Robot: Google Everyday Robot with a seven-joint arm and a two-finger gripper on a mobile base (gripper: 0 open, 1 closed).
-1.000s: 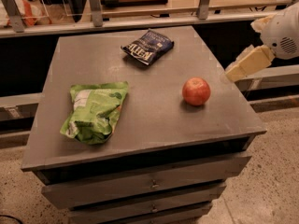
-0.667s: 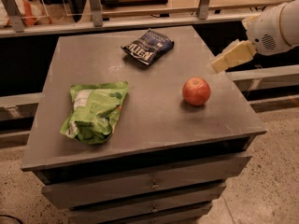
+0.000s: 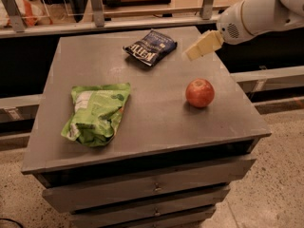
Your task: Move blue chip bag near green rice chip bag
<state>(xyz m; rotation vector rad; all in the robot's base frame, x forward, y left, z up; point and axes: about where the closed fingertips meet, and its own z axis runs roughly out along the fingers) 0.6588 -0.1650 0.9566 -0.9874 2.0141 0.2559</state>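
The blue chip bag, small and dark navy with white lettering, lies flat at the far middle of the grey cabinet top. The green rice chip bag, larger and light green, lies at the front left of the top. My gripper comes in from the upper right on a white arm. Its cream-coloured tip hangs above the far right part of the top, to the right of the blue bag and apart from it. It holds nothing that I can see.
A red apple stands on the right side of the top, below the gripper. The cabinet has drawers in front. A rail with metal posts runs behind the top's far edge.
My arm has swung left, from beyond the right edge of the top to above its far right part, closer to the blue bag. The bags and the apple have not moved.
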